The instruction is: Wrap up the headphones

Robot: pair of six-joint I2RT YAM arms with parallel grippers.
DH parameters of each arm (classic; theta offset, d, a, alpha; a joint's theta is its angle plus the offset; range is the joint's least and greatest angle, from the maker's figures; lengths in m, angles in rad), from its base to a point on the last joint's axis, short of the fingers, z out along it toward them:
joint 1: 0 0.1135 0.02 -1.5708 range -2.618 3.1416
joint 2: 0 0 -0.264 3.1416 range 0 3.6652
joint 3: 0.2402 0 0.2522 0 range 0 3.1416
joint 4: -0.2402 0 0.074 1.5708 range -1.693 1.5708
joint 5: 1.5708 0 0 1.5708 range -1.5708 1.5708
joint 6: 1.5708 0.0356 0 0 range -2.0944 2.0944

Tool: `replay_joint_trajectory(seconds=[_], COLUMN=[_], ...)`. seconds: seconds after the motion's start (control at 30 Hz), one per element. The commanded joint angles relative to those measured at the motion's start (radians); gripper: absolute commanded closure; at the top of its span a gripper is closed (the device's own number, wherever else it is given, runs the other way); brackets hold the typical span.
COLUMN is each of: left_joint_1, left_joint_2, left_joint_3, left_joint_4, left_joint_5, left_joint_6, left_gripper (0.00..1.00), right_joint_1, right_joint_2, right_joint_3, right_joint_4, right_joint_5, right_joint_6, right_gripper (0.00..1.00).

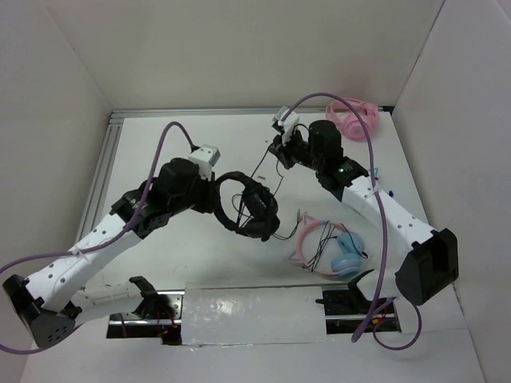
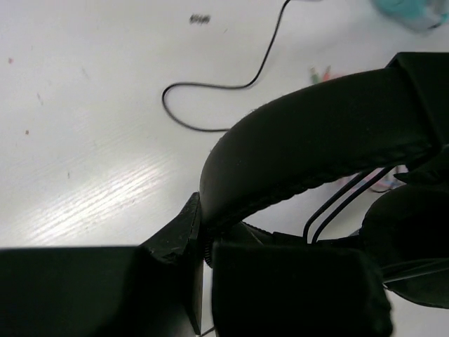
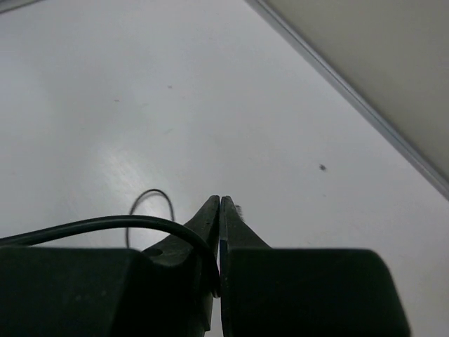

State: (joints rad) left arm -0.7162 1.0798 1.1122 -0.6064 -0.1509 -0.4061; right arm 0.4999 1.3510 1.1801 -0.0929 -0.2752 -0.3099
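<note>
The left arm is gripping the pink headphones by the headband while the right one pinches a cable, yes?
No: the left gripper holds the black headphones by the headband, as the left wrist view shows. The right gripper does pinch the cable.

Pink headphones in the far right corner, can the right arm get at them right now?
Probably not yet. The pink headphones lie close by with nothing between, but the right gripper is pinched on the black headphones' cable, which it would have to drop first.
</note>
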Motion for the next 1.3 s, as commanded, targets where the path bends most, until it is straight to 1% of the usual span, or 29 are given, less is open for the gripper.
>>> replay_joint_trajectory(seconds=[0.0, 0.03, 0.07, 0.17, 0.23, 0.27, 0.4, 0.47, 0.57, 0.67, 0.7, 0.8, 0.93, 1.07, 1.1, 1.27], left_joint_1=[-0.008, -0.008, -0.008, -0.008, -0.009, -0.008, -0.011, -0.011, -0.012, -0.014, -0.012, -0.014, -0.012, -0.014, -0.014, -0.014], left_joint_2=[-0.072, -0.078, -0.086, -0.075, -0.061, -0.046, -0.020, -0.012, 0.002, 0.015, 0.017, 0.064, 0.098, 0.104, 0.114, 0.134], left_joint_3=[0.096, 0.112, 0.127, 0.243, 0.294, 0.352, 0.484, 0.552, 0.630, 0.707, 0.719, 0.804, 0.870, 0.883, 0.893, 0.952], left_joint_4=[0.123, 0.147, 0.154, 0.137, 0.117, 0.100, 0.077, 0.083, 0.082, 0.091, 0.094, 0.050, 0.019, 0.042, 0.039, 0.031], left_joint_5=[0.111, 0.128, 0.137, 0.162, 0.155, 0.155, 0.155, 0.174, 0.212, 0.281, 0.301, 0.309, 0.278, 0.286, 0.280, 0.229], left_joint_6=[0.052, 0.059, 0.067, 0.076, 0.072, 0.072, 0.085, 0.099, 0.113, 0.115, 0.119, 0.127, 0.125, 0.128, 0.130, 0.147], left_gripper=[1.00, 1.00, 1.00, 1.00, 1.00, 1.00, 1.00, 1.00, 1.00, 1.00, 1.00, 1.00, 1.00, 1.00, 1.00, 1.00], right_joint_1=[0.005, 0.005, 0.005, 0.014, 0.040, 0.051, 0.081, 0.086, 0.112, 0.137, 0.140, 0.158, 0.219, 0.252, 0.255, 0.276], right_joint_2=[-0.013, 0.008, 0.019, 0.074, 0.118, 0.132, 0.239, 0.272, 0.336, 0.437, 0.457, 0.514, 0.543, 0.612, 0.620, 0.629], right_joint_3=[-0.039, -0.043, -0.043, -0.017, -0.005, 0.012, 0.049, 0.055, 0.072, 0.105, 0.110, 0.109, 0.072, 0.073, 0.063, -0.005], right_joint_4=[0.180, 0.194, 0.212, 0.231, 0.239, 0.239, 0.257, 0.317, 0.386, 0.435, 0.458, 0.579, 0.627, 0.751, 0.790, 0.837], right_joint_5=[-0.243, -0.299, -0.324, -0.427, -0.443, -0.459, -0.525, -0.574, -0.593, -0.601, -0.631, -0.686, -0.612, -0.621, -0.619, -0.607], right_joint_6=[0.089, 0.097, 0.106, 0.121, 0.124, 0.120, 0.146, 0.169, 0.210, 0.256, 0.273, 0.353, 0.367, 0.501, 0.514, 0.572], right_gripper=[0.91, 0.90, 0.90, 0.88, 0.86, 0.85, 0.80, 0.78, 0.76, 0.75, 0.75, 0.74, 0.73, 0.72, 0.73, 0.74])
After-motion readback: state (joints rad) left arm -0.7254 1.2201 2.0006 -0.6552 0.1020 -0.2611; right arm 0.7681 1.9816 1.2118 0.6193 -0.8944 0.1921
